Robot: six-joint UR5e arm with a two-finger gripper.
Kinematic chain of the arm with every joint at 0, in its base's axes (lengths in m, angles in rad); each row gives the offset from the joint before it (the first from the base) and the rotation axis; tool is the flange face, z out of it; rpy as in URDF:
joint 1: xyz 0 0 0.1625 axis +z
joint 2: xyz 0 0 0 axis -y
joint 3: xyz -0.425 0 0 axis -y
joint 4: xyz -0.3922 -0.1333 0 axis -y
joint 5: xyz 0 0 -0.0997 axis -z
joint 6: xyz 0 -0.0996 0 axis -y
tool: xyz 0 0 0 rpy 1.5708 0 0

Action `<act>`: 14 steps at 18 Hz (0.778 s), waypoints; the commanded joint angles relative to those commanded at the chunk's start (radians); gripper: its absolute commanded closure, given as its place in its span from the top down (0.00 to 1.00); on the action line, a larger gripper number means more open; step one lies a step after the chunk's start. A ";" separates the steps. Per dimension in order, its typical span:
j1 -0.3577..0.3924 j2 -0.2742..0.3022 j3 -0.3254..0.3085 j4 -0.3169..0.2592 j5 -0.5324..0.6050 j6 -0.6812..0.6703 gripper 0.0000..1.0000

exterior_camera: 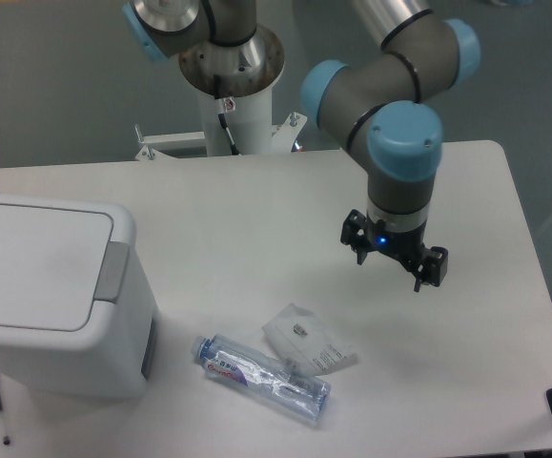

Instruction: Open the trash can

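Facing right with its grey tab, trash can [47,296] sits closed; gripper [396,256] spread.

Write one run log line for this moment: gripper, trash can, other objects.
gripper: open, empty, above table, far from bin | trash can: lid closed, grey tab untouched | water bottle: lying flat | plastic packet: beside bottle

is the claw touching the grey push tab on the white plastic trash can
No, the claw hangs over bare table well to the right of the large white plastic trash can and its grey rectangular push tab.
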State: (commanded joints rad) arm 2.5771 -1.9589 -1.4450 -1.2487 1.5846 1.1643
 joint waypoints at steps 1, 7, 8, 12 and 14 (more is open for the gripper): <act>0.000 0.000 -0.002 0.000 -0.002 0.000 1.00; 0.003 0.006 0.003 0.003 -0.060 0.000 1.00; 0.000 0.006 0.002 0.005 -0.064 -0.002 1.00; -0.002 0.000 -0.009 0.021 -0.106 -0.170 1.00; -0.005 -0.012 -0.015 0.090 -0.109 -0.209 1.00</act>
State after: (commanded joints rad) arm 2.5725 -1.9711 -1.4603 -1.1585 1.4757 0.9558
